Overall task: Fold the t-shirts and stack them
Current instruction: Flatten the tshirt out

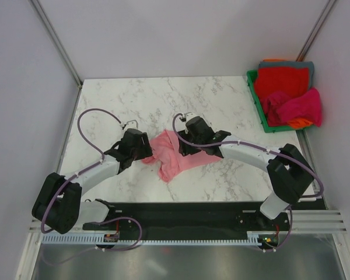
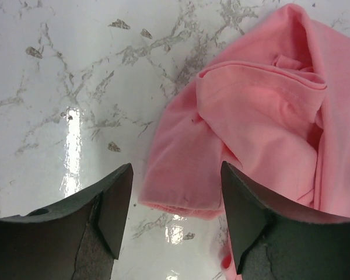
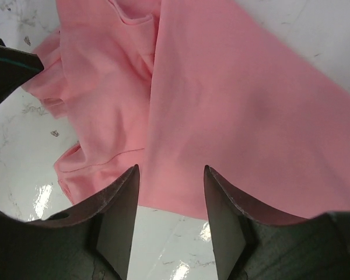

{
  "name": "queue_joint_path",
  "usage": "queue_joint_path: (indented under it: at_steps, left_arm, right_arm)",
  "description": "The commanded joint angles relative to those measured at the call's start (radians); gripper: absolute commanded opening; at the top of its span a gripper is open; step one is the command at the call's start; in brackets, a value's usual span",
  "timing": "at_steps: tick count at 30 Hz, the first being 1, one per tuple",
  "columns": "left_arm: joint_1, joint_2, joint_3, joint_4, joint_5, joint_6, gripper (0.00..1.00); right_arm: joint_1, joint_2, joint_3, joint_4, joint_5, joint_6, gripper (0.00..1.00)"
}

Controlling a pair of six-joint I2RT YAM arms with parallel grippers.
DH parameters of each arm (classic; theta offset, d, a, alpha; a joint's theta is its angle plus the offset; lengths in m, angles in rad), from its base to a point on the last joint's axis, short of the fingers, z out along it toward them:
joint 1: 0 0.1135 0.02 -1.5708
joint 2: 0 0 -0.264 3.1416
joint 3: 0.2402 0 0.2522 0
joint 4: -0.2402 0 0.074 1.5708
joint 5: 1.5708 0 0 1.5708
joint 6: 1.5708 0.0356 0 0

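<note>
A light salmon-pink t-shirt (image 1: 174, 158) lies crumpled on the marble table, between my two arms. My left gripper (image 1: 146, 153) is at the shirt's left edge. In the left wrist view its jaws (image 2: 176, 175) stand open, with a folded hem of the shirt (image 2: 181, 201) lying between the fingertips, unclamped. At the shirt's upper right is my right gripper (image 1: 184, 146). Its jaws (image 3: 171, 170) are also open and straddle a flat edge of the pink cloth (image 3: 233, 116), which lies on the table. Other t-shirts, red (image 1: 282, 80), magenta (image 1: 300, 108), orange and teal-grey, are piled at the back right.
A green plastic bin (image 1: 255, 98) at the table's back right corner holds the pile of other shirts. Bare marble table (image 1: 151, 99) spreads behind the arms. Grey walls with metal posts enclose the table. A finger of the left gripper (image 3: 6, 70) shows in the right wrist view.
</note>
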Motion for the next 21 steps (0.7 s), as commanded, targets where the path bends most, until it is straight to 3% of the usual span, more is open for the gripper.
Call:
queue_joint_path:
  at_steps: [1, 6, 9, 13, 17, 21]
  left_arm:
    - [0.002, 0.008, 0.038, 0.000, 0.035, -0.009, 0.68]
    - [0.002, -0.003, 0.021, 0.040, 0.078, 0.011, 0.64]
    - [0.002, -0.014, 0.018, 0.048, 0.092, 0.017, 0.72]
    - [0.002, -0.029, 0.005, 0.065, 0.107, 0.028, 0.72]
    - [0.002, -0.038, 0.003, 0.068, 0.124, 0.033, 0.65]
    - [0.002, -0.058, -0.008, 0.076, 0.135, 0.039, 0.63]
  right_arm:
    - [0.030, 0.043, 0.070, 0.024, 0.040, 0.023, 0.56]
    - [0.059, 0.127, 0.094, 0.012, 0.045, 0.032, 0.58]
    - [0.079, 0.169, 0.116, -0.002, 0.058, 0.030, 0.58]
    - [0.097, 0.215, 0.161, -0.057, 0.100, 0.032, 0.57]
    - [0.099, 0.241, 0.180, -0.077, 0.129, 0.044, 0.44]
    - [0.099, 0.261, 0.195, -0.083, 0.132, 0.044, 0.38]
